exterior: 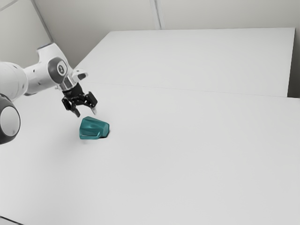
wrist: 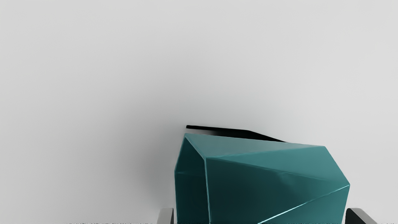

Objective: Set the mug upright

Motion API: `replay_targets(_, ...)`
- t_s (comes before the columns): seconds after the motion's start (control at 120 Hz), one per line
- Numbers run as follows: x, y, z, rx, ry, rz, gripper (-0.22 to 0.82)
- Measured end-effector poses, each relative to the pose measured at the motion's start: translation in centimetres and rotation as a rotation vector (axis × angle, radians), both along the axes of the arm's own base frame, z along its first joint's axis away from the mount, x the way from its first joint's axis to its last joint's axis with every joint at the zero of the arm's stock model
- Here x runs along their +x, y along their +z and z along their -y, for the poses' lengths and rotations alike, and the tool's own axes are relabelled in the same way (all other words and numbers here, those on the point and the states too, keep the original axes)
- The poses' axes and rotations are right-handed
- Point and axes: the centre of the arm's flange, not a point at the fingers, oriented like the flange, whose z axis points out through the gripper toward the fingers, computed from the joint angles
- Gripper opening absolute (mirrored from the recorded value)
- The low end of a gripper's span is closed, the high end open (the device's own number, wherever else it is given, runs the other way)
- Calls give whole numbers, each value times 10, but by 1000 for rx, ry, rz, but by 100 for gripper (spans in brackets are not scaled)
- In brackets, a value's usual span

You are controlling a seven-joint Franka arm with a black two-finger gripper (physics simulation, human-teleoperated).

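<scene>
My gripper hangs above the teal faceted mug in the exterior view, fingers spread apart and pointing down toward it. The mug lies on its side on the white table. In the wrist view the mug lies between the two fingertips of my gripper, its dark hollow opening facing one finger and its closed end the other. A narrow gap shows beside each finger. The mug's lower part is cut off by that view's edge, and I cannot make out a handle.
A large white panel stands beyond the table's far side in the exterior view. Pale walls rise behind it. A dark thin line crosses the exterior view's lower left corner.
</scene>
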Motion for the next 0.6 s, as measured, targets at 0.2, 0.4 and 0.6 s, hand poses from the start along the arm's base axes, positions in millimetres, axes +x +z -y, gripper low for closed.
replay_targets(0.2, -8, -7, -7, -11, 17, -10, 60)
replay_targets(0.4, -11, -13, -8, -16, 18, -20, 60)
replay_targets(0.6, -16, -21, -12, -31, 34, -21, 60)
